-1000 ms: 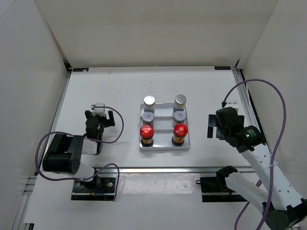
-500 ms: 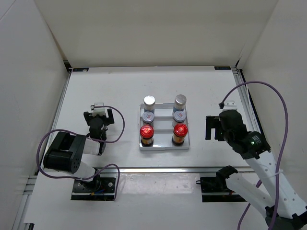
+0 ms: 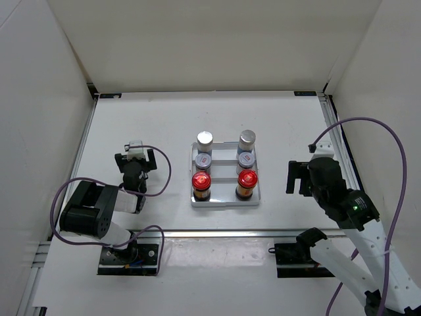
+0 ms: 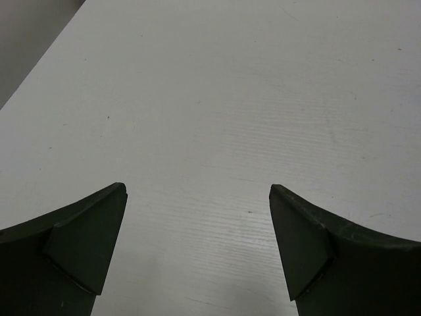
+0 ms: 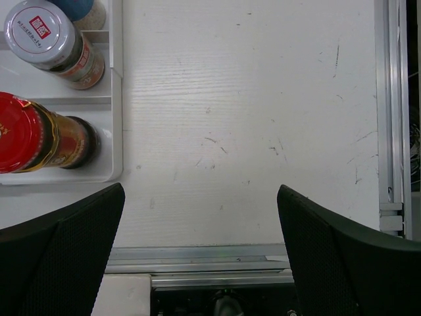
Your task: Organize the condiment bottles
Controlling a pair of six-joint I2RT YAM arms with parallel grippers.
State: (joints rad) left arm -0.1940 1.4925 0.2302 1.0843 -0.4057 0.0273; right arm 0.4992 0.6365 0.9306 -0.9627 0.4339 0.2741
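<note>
All six small cylindrical condiment jars point(image 3: 247, 179) stand upright, paired in three rows, inside the white ridged rectangular tray point(image 3: 225, 203) between the arms; left gripper point(image 3: 135, 158) and right gripper point(image 3: 296, 178) both gape empty, the right apparently marginally nearer.

The white counter point(image 3: 164, 125) was boxed in by plain white walls point(image 3: 210, 46) on the left, far and right sides. A white ridged tray point(image 3: 225, 201) sat about midway between the left and right edges, a bit closer to the near edge than the far one. Metal rails ran along the near edge point(image 3: 217, 232) and the right edge point(image 5: 389, 99). Saw some faint dark scuffs point(image 5: 217, 141) on the surface toward the near right corner.
</note>
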